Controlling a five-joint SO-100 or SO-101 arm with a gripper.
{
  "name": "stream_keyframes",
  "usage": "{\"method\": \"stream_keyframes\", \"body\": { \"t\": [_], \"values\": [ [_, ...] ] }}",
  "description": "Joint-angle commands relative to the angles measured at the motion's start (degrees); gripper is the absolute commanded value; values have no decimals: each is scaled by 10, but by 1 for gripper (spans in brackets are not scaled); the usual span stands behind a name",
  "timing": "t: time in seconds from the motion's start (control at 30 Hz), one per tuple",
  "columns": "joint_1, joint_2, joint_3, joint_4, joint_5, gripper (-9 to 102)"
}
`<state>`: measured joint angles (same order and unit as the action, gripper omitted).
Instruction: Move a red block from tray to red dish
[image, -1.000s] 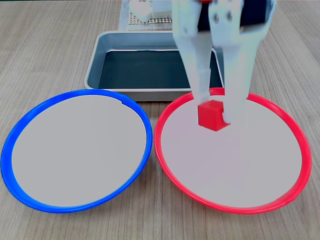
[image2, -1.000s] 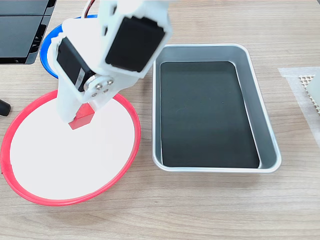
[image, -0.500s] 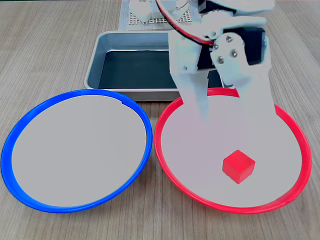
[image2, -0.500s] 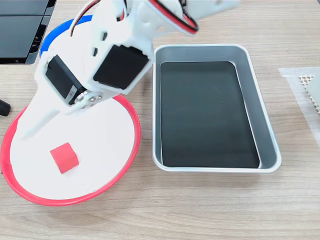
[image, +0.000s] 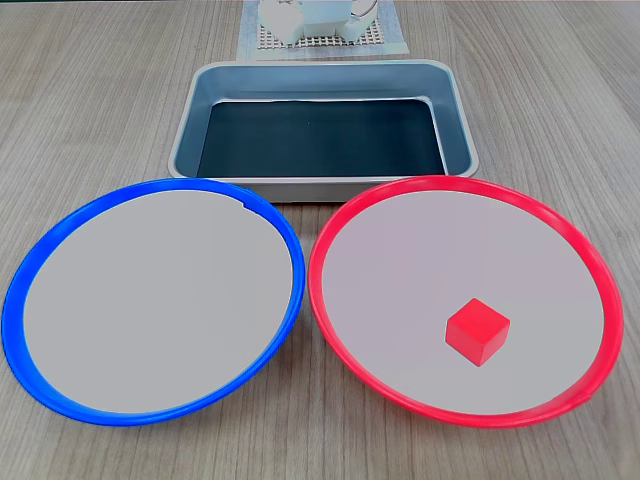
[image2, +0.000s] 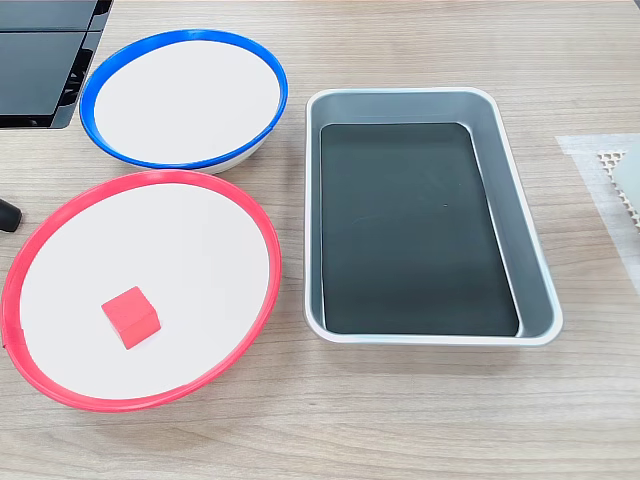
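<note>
Red block (image: 477, 331) is sitting flat on the red dish (image: 330, 300), in the near-right part of it in one fixed view, so you're basically done here. The tray (image: 455, 110) behind the dish looks empty down to its black bottom. No gripper anywhere near the block, so can't tell you how its fingers are set. Blue-rimmed plate (image2: 100, 80) has nothing on it.

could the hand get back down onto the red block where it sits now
Probably yes: the red block lies alone on the red dish, nothing over or beside it, top face open from above.
</note>
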<state>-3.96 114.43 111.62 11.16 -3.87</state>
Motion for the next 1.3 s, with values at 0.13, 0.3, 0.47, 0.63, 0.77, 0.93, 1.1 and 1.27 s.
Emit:
{"method": "stream_keyframes", "body": {
  "t": [0.13, 0.3, 0.47, 0.63, 0.77, 0.93, 1.1, 1.27],
  "values": [
    [53, 413, 358, 120, 141, 0],
    [69, 608, 518, 250, 124, 0],
    [71, 700, 611, 309, 116, 0],
    [73, 762, 616, 436, 118, 0],
    [83, 762, 616, 461, 120, 0],
    [84, 762, 616, 461, 122, 0],
    [84, 762, 616, 461, 122, 0],
    [84, 762, 616, 461, 122, 0]
  ]
}}
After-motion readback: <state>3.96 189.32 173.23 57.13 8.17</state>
